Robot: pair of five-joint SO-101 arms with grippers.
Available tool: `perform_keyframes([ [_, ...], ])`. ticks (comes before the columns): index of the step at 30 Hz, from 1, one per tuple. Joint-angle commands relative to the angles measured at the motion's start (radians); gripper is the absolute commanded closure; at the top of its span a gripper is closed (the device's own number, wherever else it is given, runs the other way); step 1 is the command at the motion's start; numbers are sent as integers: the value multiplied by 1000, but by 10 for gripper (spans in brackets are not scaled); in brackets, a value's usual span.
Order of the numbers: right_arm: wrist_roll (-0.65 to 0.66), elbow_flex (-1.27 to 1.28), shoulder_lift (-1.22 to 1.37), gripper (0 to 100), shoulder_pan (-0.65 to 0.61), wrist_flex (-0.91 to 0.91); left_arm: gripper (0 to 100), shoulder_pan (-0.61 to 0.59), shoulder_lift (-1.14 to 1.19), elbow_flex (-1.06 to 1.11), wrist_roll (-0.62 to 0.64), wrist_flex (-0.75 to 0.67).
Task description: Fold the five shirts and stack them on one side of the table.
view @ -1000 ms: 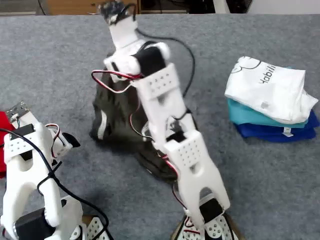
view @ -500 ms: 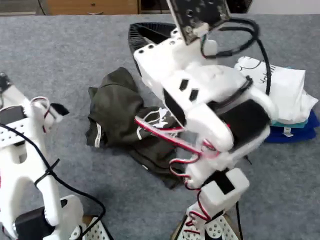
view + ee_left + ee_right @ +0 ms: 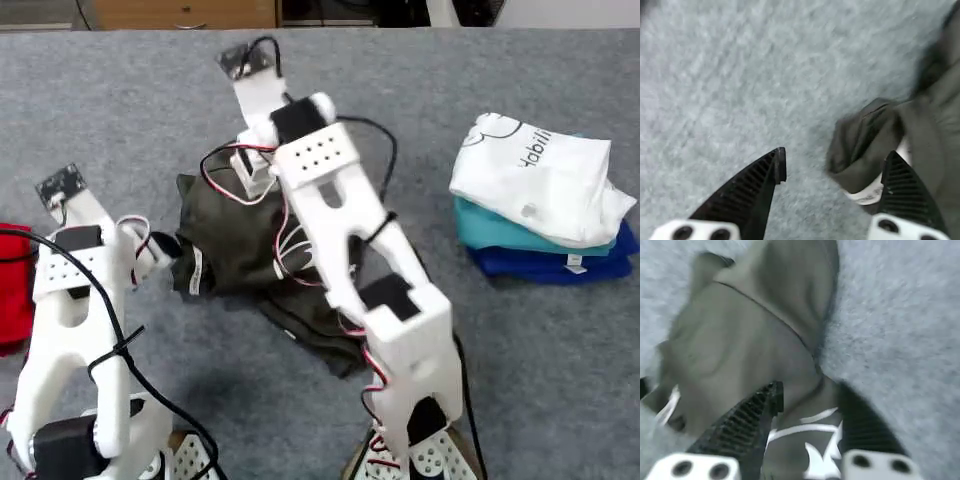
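Note:
A crumpled dark olive shirt (image 3: 235, 250) lies mid-table. My left gripper (image 3: 166, 248) sits at its left edge. In the left wrist view the gripper (image 3: 835, 167) is open, with a folded corner of the olive shirt (image 3: 865, 142) between its fingers. My right arm (image 3: 330, 210) stretches over the shirt's far part. In its wrist view the right gripper (image 3: 812, 400) is open, low over the olive shirt (image 3: 755, 335), with cloth and a white print between the fingers. At the right, folded white (image 3: 535, 175), teal (image 3: 490, 232) and blue (image 3: 545, 262) shirts are stacked.
A red shirt (image 3: 12, 290) lies at the table's left edge, partly behind my left arm. Grey carpet-like table surface (image 3: 520, 370) lies open in front of the stack and along the far side. Cables hang along both arms.
The right arm rose toward the camera, then came back down over the olive shirt's far part. The left gripper moved right to the shirt's left edge. The shirt's shape has shifted.

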Motion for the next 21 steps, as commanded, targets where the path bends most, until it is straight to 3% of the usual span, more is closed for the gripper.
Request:
perform_keyframes([
  [1, -15, 5, 74, 659, -54, -78, 689, -74, -10, 17, 2, -14],
  [7, -20, -12, 209, 719, -176, -123, 691, -213, -10, 61, -66, -12],
  [12, -15, -171, 226, 998, -206, -110, 691, -364, -10, 60, -153, -12],
  [14, -21, -283, 226, 966, -217, -54, 691, -423, -10, 57, -181, -14],
  [21, -20, -828, 229, 994, -317, 80, 692, -535, -4, 66, -258, -15],
])
